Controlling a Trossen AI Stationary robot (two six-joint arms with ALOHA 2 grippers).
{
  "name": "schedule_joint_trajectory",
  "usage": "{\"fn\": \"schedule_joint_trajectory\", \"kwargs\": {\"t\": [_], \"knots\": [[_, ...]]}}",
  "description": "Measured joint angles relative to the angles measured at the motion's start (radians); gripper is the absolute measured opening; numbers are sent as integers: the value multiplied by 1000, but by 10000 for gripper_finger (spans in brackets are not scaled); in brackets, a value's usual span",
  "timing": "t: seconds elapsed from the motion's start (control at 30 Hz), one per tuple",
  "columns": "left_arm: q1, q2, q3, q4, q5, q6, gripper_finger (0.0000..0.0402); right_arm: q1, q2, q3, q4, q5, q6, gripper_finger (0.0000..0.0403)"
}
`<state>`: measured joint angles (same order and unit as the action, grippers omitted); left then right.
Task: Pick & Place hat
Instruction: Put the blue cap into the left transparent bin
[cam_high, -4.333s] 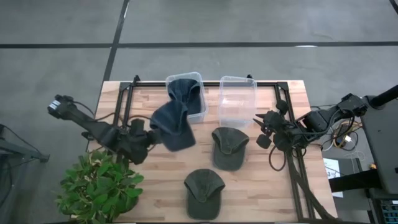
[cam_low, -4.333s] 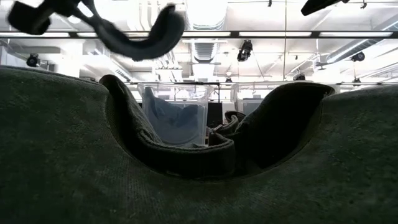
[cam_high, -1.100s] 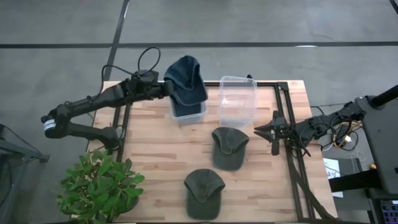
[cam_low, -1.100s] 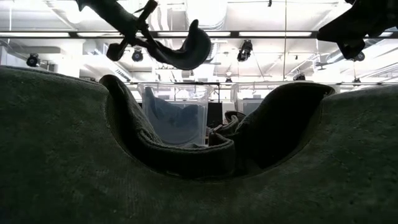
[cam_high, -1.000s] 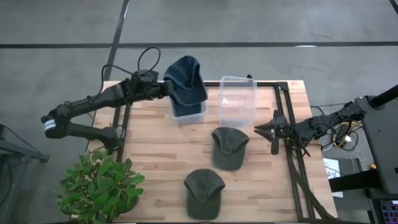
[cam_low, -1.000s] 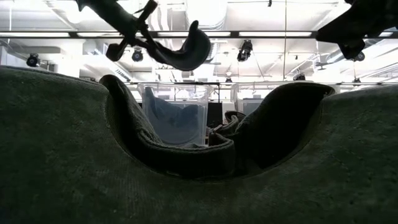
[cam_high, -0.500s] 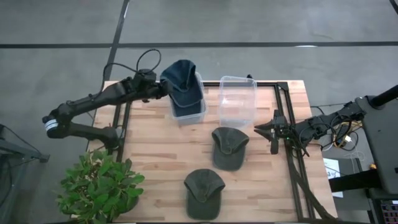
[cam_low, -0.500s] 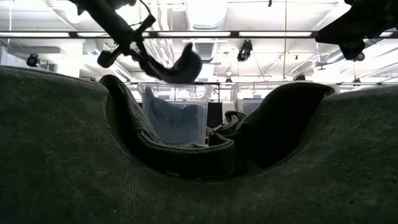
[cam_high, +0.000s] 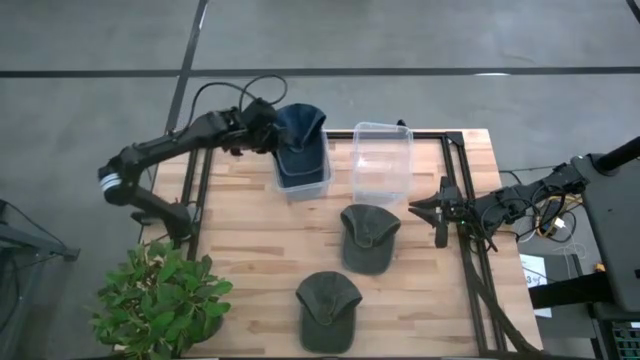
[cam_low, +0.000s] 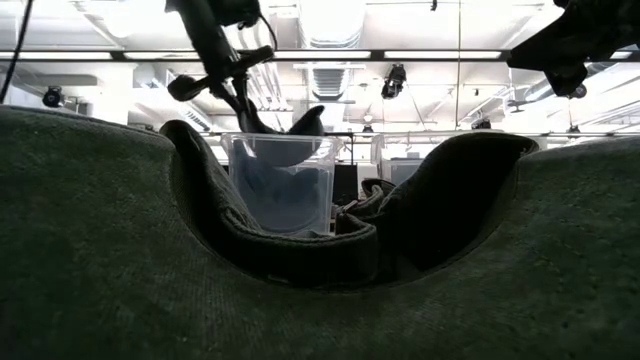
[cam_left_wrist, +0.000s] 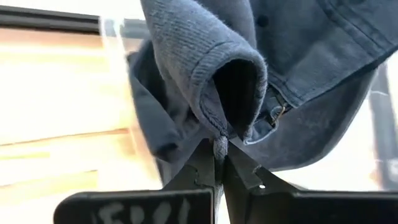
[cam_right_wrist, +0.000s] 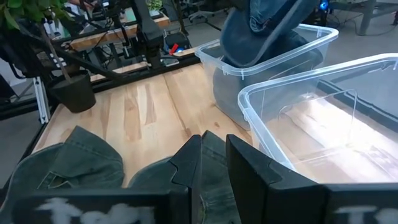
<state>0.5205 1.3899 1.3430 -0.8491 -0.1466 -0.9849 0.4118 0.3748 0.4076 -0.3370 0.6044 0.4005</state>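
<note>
A blue hat (cam_high: 300, 132) hangs at the mouth of the left clear bin (cam_high: 318, 186), also seen in the low view (cam_low: 292, 142). My left gripper (cam_high: 266, 134) is shut on it at the bin's left side. More blue cloth (cam_left_wrist: 149, 127) lies inside this bin. Two green hats (cam_high: 368, 236) (cam_high: 328, 308) rest crown-up on the table. My right gripper (cam_high: 420, 208) waits by the table's right edge beside the nearer-to-bins green hat, its fingers a narrow gap apart and empty. My left gripper pinches a folded edge of the blue hat's band (cam_left_wrist: 219, 138) between its two fingers, near the back strap's buckle (cam_left_wrist: 273, 113). The fingers come from the table's left, slanting down. The hat hangs past the fingers, its lower part at the bin's rim (cam_low: 285, 140).
An empty clear bin (cam_high: 382, 165) stands right of the filled one. A black frame rail (cam_high: 455, 190) runs along the table's right and far sides. A potted plant (cam_high: 160, 305) stands at the near left corner. One green hat (cam_low: 320, 300) fills the low view.
My left gripper has gone level toward the table's far side with the blue hat, still shut on it. The hat has come across from in front of the left bin to its rim. My right gripper has gone down.
</note>
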Motion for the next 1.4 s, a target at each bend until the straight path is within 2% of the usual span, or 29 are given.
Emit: {"fn": "schedule_joint_trajectory", "kwargs": {"t": [0.13,0.37,1.4], "knots": [[2,69,86,-77,-11,14,9,0,0,0,0,0,7,68],[1,126,89,-81,17,14,20,0,0,0,0,0,7,68],[0,125,57,-78,7,-35,30,0,0,0,3,-1,-4,68]]}}
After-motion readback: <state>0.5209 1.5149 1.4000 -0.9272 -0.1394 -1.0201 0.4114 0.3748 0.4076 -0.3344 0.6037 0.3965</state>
